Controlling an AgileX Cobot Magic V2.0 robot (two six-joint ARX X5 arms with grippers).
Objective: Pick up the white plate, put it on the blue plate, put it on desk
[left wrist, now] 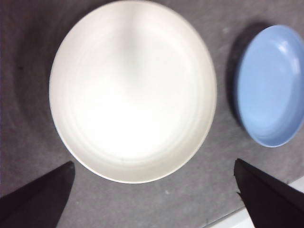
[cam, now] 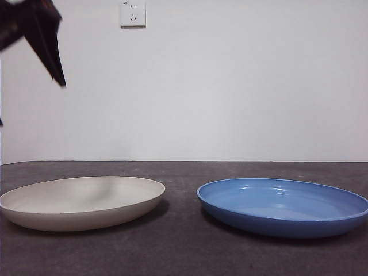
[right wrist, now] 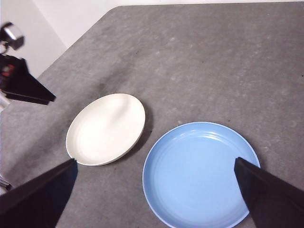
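Light falls evenly from above and the room is bright. Under my left wrist the white plate [left wrist: 133,90] is blown out to glare and slightly soft. The blue plate [cam: 283,206] carries glossy streaks on its inner rim. Both cast soft shadows on the desk [cam: 184,253]; my left fingers [cam: 49,54] look blurred in the front view

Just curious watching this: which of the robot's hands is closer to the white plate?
The left hand: it hovers open right above the white plate. The right hand hangs open farther off, over the blue plate.
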